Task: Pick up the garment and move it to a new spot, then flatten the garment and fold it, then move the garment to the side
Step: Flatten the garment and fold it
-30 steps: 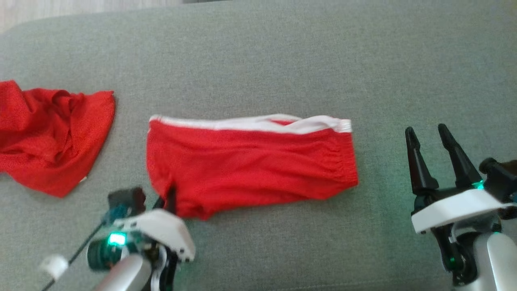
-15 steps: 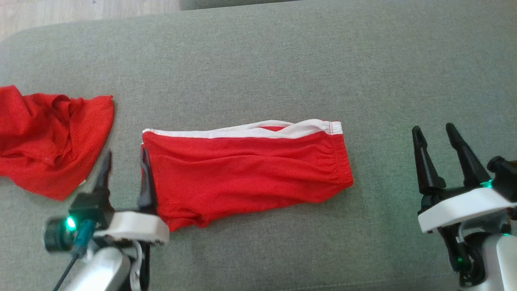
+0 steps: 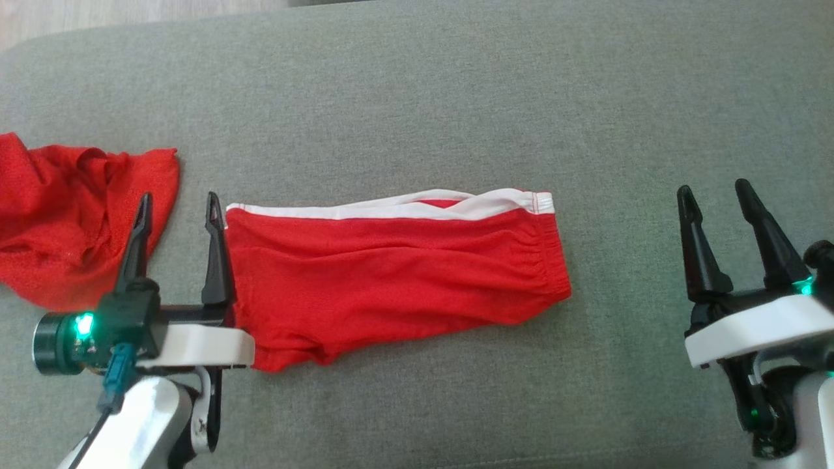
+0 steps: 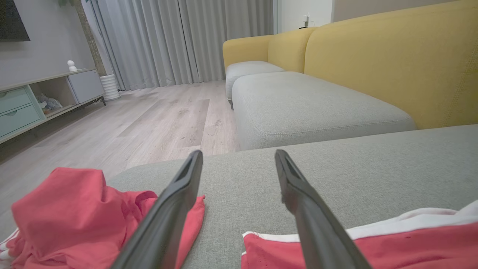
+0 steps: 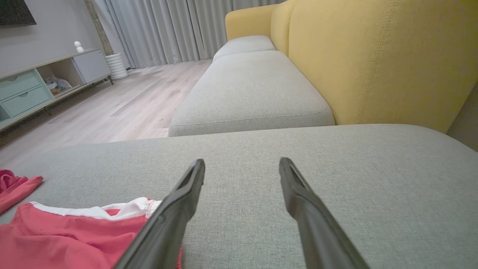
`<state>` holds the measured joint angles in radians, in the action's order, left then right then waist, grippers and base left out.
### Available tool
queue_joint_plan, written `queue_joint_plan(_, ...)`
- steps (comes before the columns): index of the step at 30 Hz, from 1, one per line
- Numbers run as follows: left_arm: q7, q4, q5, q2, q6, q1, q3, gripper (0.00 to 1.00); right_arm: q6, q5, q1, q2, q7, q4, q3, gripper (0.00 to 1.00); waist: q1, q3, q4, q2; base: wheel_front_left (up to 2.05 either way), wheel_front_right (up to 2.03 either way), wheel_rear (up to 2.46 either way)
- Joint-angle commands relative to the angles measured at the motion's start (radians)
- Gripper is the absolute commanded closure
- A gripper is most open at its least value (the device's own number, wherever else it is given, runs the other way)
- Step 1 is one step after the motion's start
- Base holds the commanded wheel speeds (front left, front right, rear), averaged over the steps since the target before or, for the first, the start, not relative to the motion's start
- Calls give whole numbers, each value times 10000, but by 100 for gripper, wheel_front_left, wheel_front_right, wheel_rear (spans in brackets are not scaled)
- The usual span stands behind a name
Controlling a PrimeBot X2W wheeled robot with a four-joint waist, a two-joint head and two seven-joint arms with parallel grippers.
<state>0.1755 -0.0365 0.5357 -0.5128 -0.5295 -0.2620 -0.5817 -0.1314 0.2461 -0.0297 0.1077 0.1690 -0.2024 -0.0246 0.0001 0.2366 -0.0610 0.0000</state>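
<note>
The garment is a pair of red shorts with a white side stripe, lying folded and fairly flat on the grey sofa cushion. My left gripper is open just off the garment's left edge, its right finger alongside the hem, holding nothing. The left wrist view has the open left gripper with the garment at the lower right. My right gripper is open over bare cushion, well to the right of the waistband. In the right wrist view the right gripper has the garment at the lower left.
A second red cloth lies crumpled at the cushion's left end, beside my left gripper, also seen as the red cloth. Beyond the cushion edge are wooden floor, another grey seat and a yellow backrest.
My left gripper has let go of the garment's lower left corner, opened, and swung left and up to stand beside its left edge. The right gripper has stayed open.
</note>
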Motion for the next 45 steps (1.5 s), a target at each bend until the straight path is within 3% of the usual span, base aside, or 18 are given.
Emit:
queue_joint_plan(1, -34, -278, -4, -295, -105, -284, 411, 0, 7, -75, -220, 26, 40, -406, 135, 0, -1, 12, 3, 0, 0, 0, 0)
queue_joint_plan(7, -56, -295, 14, -224, -130, -329, 359, 0, 7, -163, -289, 141, 117, -383, 181, 0, -1, 63, 124, 0, 0, 0, 0)
queue_joint_plan(11, -28, -273, 25, -64, -63, -478, 263, 0, 7, -123, -474, 365, 408, 40, 1055, 0, -1, 170, 357, 0, 0, 0, 0)
queue_joint_plan(16, 70, -143, 12, 204, 62, -700, 95, 0, 7, 171, -831, 492, 639, 1338, 2502, 0, -1, 353, 744, 0, 0, 0, 0)
queue_joint_plan(25, 301, 318, 101, 637, 346, -925, -103, 0, 7, 227, -1420, 537, 689, 3914, 2531, 0, -1, 579, 1164, 0, 0, 0, 0)
queue_joint_plan(29, 398, 549, 179, 788, 438, -980, -105, 0, 7, 1070, -1677, 647, 1074, 4803, 3105, 0, -1, 627, 1191, 0, 0, 0, 0)
queue_joint_plan(30, 412, 601, 196, 812, 451, -983, -105, 0, 7, 1311, -1751, 672, 1086, 4921, 3217, 9, -1, 626, 1184, 0, 0, 0, 0)
queue_joint_plan(31, 429, 640, 206, 829, 463, -988, -103, 0, 7, 1466, -1829, 735, 1037, 4999, 3327, 80, -1, 624, 1175, 0, 0, 0, 0)
queue_joint_plan(32, 448, 674, 211, 842, 472, -991, -98, 0, 7, 1686, -1868, 757, 1038, 5095, 3371, 100, -1, 617, 1161, 0, 0, 0, 0)
queue_joint_plan(36, 502, 785, 225, 864, 471, -971, -76, 0, 7, 2181, -1910, 1032, 884, 5197, 3284, 100, -1, 527, 1050, 0, 0, 0, 0)
queue_joint_plan(45, 565, 873, 292, 794, 469, -839, -12, 0, 7, 3076, -1400, 2037, 1006, 5400, 1343, 100, -1, 179, 751, 0, 0, 0, 0)
